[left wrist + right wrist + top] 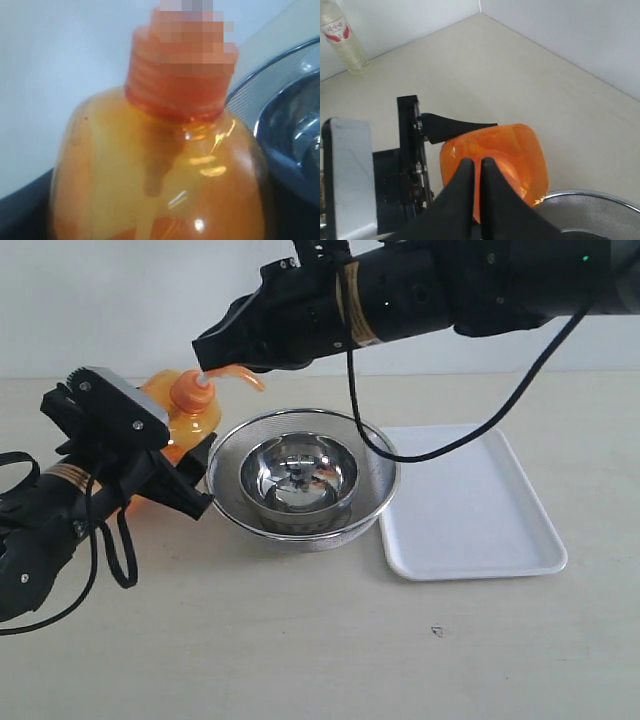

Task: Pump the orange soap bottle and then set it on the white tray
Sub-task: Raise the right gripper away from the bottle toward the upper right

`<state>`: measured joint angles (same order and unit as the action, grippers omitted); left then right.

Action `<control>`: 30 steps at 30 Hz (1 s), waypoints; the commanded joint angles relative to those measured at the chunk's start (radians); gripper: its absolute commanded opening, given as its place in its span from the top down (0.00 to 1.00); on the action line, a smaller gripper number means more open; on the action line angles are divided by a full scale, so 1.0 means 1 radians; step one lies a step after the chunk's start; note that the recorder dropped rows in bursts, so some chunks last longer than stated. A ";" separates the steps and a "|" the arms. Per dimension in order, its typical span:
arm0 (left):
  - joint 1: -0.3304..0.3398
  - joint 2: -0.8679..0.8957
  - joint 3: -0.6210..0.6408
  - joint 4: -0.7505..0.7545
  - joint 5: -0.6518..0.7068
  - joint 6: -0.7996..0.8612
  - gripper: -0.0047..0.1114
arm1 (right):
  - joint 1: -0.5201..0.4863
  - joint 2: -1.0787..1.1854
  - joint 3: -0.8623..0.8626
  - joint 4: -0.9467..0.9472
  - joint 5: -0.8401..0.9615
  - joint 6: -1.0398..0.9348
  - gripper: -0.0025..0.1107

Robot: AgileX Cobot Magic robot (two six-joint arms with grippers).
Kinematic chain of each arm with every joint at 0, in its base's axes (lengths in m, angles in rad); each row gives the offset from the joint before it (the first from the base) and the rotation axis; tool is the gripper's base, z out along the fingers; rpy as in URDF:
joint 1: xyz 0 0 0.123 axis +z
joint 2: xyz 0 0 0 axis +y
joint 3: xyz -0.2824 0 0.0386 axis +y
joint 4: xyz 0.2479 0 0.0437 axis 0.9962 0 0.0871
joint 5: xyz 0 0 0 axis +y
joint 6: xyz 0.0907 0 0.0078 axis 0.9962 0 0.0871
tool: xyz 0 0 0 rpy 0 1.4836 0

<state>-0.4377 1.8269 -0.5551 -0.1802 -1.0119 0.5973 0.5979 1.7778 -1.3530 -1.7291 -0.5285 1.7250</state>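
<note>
The orange soap bottle (193,422) leans toward the bowls at the left, and my left gripper (188,468) is shut around its body. It fills the left wrist view, where the orange soap bottle (160,175) shows its ribbed collar (177,75). My right gripper (212,350) reaches across from the upper right. Its shut tips rest on top of the orange pump head (192,392), whose spout (246,376) points at the bowls. In the right wrist view my right gripper (474,165) has its fingers together over the bottle (520,150). The white tray (470,540) lies flat at the right.
A wire mesh bowl (300,418) with a steel bowl (300,475) inside stands between the bottle and the tray, touching the tray's left edge. A clear bottle with a red label (340,35) stands by the wall, seen only in the right wrist view.
</note>
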 commanded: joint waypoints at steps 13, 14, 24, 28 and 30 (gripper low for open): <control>-0.014 -0.003 -0.002 -0.025 0.011 -0.085 0.92 | -0.200 -0.377 0.241 -0.015 0.103 0.037 0.97; -0.014 -0.003 -0.002 -0.025 0.011 -0.092 0.92 | -0.200 -0.396 0.253 -0.015 0.107 0.037 0.97; -0.014 -0.003 -0.002 -0.025 0.013 -0.112 0.92 | -0.200 -0.429 0.295 -0.015 0.107 0.057 0.97; -0.014 -0.003 -0.002 -0.025 0.013 -0.112 0.92 | -0.200 -0.429 0.295 -0.015 0.107 0.057 0.97; -0.014 -0.003 -0.002 -0.025 0.013 -0.112 0.92 | -0.200 -0.429 0.295 -0.015 0.107 0.057 0.97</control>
<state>-0.4470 1.8231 -0.5568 -0.1893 -1.0302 0.5200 0.4042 1.3596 -1.0636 -1.7468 -0.4338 1.7831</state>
